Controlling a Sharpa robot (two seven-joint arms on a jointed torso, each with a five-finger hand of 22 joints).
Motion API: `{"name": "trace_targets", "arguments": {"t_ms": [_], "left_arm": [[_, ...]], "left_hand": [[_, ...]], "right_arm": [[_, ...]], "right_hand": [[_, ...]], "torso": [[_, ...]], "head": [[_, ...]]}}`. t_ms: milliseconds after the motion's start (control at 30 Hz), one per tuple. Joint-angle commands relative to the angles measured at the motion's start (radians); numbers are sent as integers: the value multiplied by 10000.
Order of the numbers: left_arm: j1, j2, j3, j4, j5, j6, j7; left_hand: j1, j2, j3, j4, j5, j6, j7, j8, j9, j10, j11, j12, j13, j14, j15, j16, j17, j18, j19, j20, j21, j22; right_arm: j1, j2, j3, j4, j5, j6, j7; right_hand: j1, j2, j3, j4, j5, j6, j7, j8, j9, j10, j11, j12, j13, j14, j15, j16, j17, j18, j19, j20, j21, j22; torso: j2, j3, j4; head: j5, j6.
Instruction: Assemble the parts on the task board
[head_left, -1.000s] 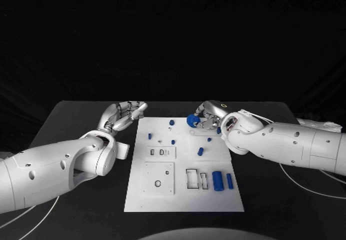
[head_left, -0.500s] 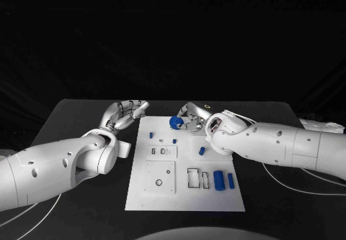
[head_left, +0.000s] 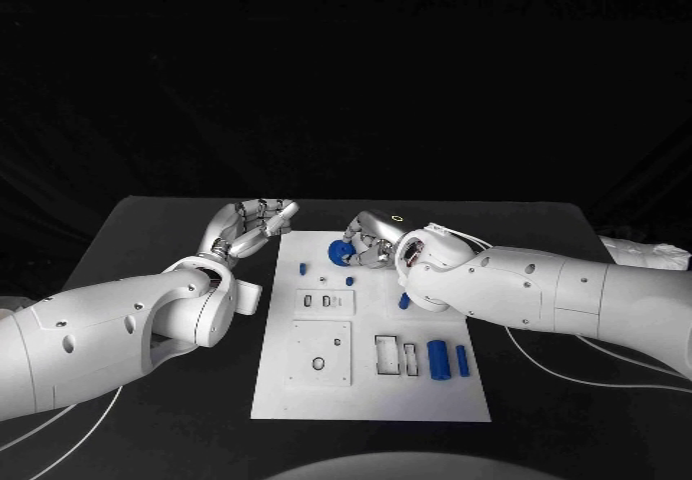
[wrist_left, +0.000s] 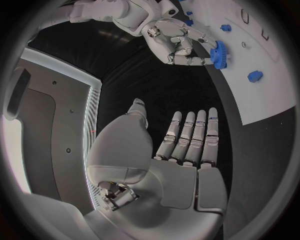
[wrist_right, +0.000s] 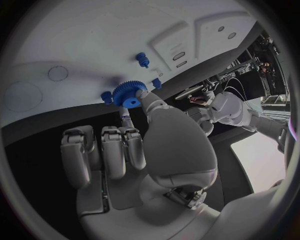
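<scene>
Over the far end of the white board (head_left: 369, 400), the right robot hand (head_left: 369, 243) pinches a blue gear (head_left: 342, 252). It should go down slowly, kept flat, onto its peg; I cannot tell which peg. Small blue pegs (head_left: 303, 269) stand near. The left robot hand (head_left: 248, 229) waits beside the board, fingers straight, holding nothing.
</scene>
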Motion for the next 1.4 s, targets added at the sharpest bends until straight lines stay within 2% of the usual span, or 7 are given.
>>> {"name": "trace_targets", "arguments": {"t_ms": [33,633,1000,1100,1167,1267,1400], "left_arm": [[13,3,9,29,-49,97,114],[14,-6,9,33,-49,83,106],[15,10,9,37,-49,52,66],[15,15,10,38,-49,53,63],[15,18,10,39,-49,54,60],[15,19,10,40,-49,55,61],[15,18,10,43,-49,56,61]], "left_hand": [[14,101,66,-7,1,-43,630,48,12,90,2,-57,4,-74,3,-68,15,-84,-56,16,-56,-15],[16,110,62,-7,2,-43,630,52,14,92,2,-58,4,-74,3,-68,15,-84,-57,16,-58,-17],[18,116,60,-7,2,-44,630,53,14,93,2,-59,4,-74,3,-68,16,-84,-57,16,-59,-18],[18,116,60,-7,2,-44,630,53,14,93,2,-59,4,-74,3,-68,16,-84,-57,16,-59,-18],[18,116,60,-7,2,-44,630,53,14,93,2,-59,4,-74,3,-68,16,-84,-57,16,-59,-18],[18,116,60,-7,2,-44,630,53,14,93,2,-59,4,-74,3,-68,16,-84,-57,16,-59,-18],[18,116,60,-7,2,-44,630,53,14,93,2,-59,4,-74,3,-68,16,-84,-57,16,-59,-18]], "right_arm": [[-27,45,5,-100,-234,439,-161],[-116,345,4,-690,-413,493,-226],[-125,447,5,-768,-484,560,-234],[-125,452,5,-760,-492,596,-273],[-124,436,5,-742,-497,643,-319],[-124,406,5,-707,-500,659,-333],[-124,320,5,-585,-491,502,-277]], "right_hand": [[-78,11,55,-16,-56,142,-98,-10,31,1021,78,28,2630,1024,38,41,2629,-140,1047,41,44,2632],[-71,42,89,-47,-142,107,-85,-73,20,1021,93,28,2630,1024,56,41,2629,-140,1047,59,44,2632],[-109,18,123,-110,-255,-189,-90,-335,-58,1021,96,28,2630,1024,76,41,2629,-140,1047,88,44,2632],[-151,-28,123,-150,-319,-489,-124,-543,-128,1021,80,28,2630,1024,69,41,2629,-140,1047,95,44,2632],[-208,-101,90,-184,-404,-1063,-156,-712,-241,1021,27,28,2630,1024,56,41,2629,-140,1047,90,44,2632],[-286,-139,23,-221,-526,-1775,-236,-701,-345,1021,-134,28,2630,1024,-3,41,2629,-140,1047,46,44,2632],[-393,-151,-70,-235,-601,-2289,-326,-690,-383,1021,-230,28,2630,1024,-61,41,2629,-140,1047,-15,44,2632]], "torso": [[-2,4,-8],[-13,7,-10],[-11,2,-4],[-9,7,-8],[-7,7,-4],[-12,9,-5],[1,16,-6]], "head": [[4,-26],[9,-61],[37,-97],[40,-97],[49,-96],[53,-98],[73,-95]]}}
